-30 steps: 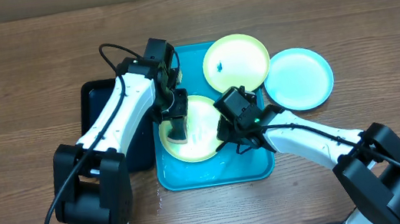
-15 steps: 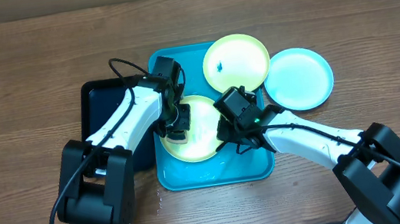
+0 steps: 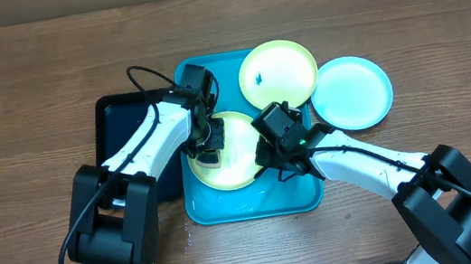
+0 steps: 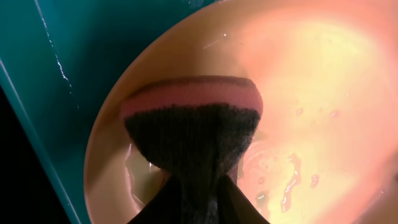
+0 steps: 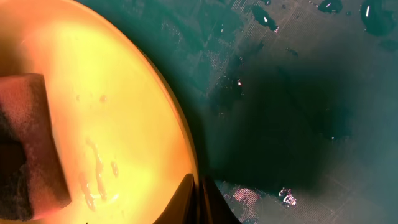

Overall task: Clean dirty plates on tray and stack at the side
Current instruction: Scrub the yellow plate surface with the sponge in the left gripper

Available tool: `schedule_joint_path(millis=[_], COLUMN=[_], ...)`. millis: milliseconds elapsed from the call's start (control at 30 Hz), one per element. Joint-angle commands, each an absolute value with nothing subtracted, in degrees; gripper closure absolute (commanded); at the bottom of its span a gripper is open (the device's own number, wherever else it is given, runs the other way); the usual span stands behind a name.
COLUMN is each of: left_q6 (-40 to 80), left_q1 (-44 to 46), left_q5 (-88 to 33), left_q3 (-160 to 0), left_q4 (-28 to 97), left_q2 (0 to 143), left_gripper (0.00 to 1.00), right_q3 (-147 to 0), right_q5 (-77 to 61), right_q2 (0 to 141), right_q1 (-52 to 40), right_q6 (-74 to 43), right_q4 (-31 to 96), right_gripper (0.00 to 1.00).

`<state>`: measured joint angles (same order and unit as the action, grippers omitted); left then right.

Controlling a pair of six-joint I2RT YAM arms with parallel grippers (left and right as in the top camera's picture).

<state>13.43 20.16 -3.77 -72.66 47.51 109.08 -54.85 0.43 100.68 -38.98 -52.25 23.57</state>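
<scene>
left fingers (image 4: 245,210) cut off, gripping sponge (image 4: 189,134) | right fingers (image 5: 185,199) cropped, pinching plate (image 5: 112,112)

Right wrist view: right gripper (image 5: 199,194) pinches the rim of the yellow plate (image 5: 118,112), fingers closed on its edge. Plate surface wet, streaked. Sponge (image 5: 28,146) rests on the plate at far left. Teal tray (image 5: 298,93) floor beaded with water droplets (image 5: 264,17).

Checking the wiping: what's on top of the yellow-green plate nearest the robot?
A sponge, pinched by the left gripper, rests on it amid water streaks. The plate beneath the sponge is covered.
</scene>
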Motion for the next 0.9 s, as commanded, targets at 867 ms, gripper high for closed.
schedule_joint_path(millis=[867], left_q6=[15.42], left_q1=[20.27], left_q5=[0.56], left_q3=[-63.75], left_q4=[41.87], left_q2=[108.12], left_gripper=[0.96], right_q3=[-55.09], right_q5=[0.71], right_q2=[101.16], right_q1=[-38.87], right_q6=[-51.99], right_q4=[23.20], right_gripper=[0.96])
